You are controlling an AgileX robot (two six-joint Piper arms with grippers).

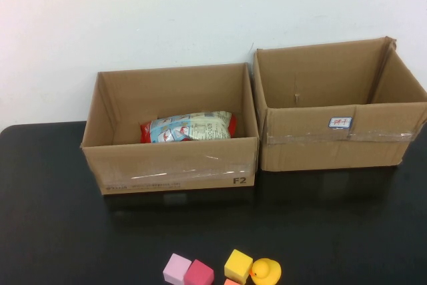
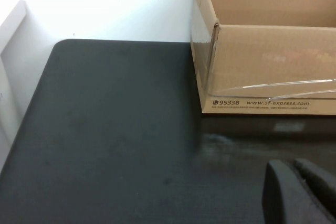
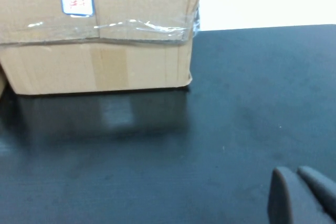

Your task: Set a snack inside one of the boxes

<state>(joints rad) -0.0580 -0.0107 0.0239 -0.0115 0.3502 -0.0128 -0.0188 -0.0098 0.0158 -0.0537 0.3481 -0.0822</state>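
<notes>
A snack bag (image 1: 187, 127), light blue with red ends, lies on the floor of the left cardboard box (image 1: 170, 165). The right cardboard box (image 1: 337, 145) stands beside it and shows nothing inside. Neither arm shows in the high view. My left gripper (image 2: 295, 167) is shut and empty, over the black table in front of the left box's corner (image 2: 210, 66). My right gripper (image 3: 295, 174) is shut and empty, over the table in front of the right box (image 3: 100, 51).
At the table's front edge lie a light pink cube (image 1: 177, 269), a dark pink cube (image 1: 199, 273), a yellow cube (image 1: 238, 264), an orange piece (image 1: 231, 282) and a yellow rubber duck (image 1: 266, 271). A white wall stands behind the boxes.
</notes>
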